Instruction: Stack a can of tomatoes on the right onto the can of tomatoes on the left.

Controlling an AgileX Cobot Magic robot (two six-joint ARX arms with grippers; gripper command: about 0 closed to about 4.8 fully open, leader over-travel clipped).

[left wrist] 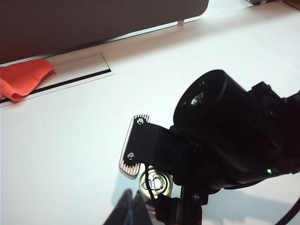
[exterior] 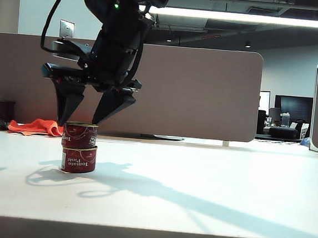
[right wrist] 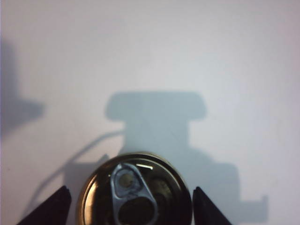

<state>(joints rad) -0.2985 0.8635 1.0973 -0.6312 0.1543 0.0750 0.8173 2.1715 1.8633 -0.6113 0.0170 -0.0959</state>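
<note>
Right gripper (right wrist: 129,206) astride top can (right wrist: 134,190)

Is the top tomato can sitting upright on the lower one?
Upright: the top can stands level on the lower can; right gripper jaws open just above it.

You're looking at two metal cans: the upper can (exterior: 79,135) is showing a glossy red printed label and a shiny metal lid with a pull tab, and the lower can (exterior: 78,159) is wearing the same glossy red wrap. The right gripper (exterior: 87,112) is reading as matt black plastic, its wrist carrying a ribbed, pale metallic-looking camera. The table (exterior: 209,184) is gleaming smooth and white. The orange cloth (exterior: 34,126) is lying soft and crumpled.
</note>
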